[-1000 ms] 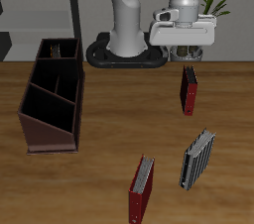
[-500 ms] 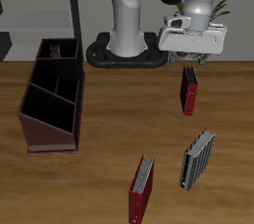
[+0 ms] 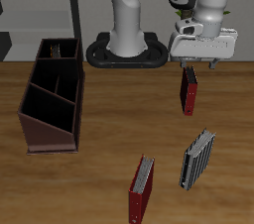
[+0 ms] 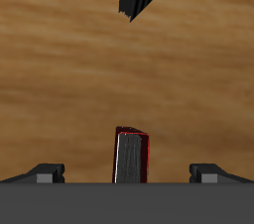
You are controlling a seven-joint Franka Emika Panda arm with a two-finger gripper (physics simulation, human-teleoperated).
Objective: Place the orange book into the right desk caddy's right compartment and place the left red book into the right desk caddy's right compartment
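My hand [image 3: 199, 65] hangs above the back part of the surface [image 3: 99, 178], directly over the left red book [image 3: 189, 91], which stands upright on its edge; in the wrist view this book [image 4: 130, 156] sits midway between my two fingertips [image 4: 46, 172], both well apart from it. Nearer the front edge stand two further books: the striped book [image 3: 196, 159], in front of the left red book, and beside it, closest to the front edge, the other red book [image 3: 142, 189]. The right desk caddy [image 3: 53, 97] rests at the opposite side of the surface, well apart from all three books.
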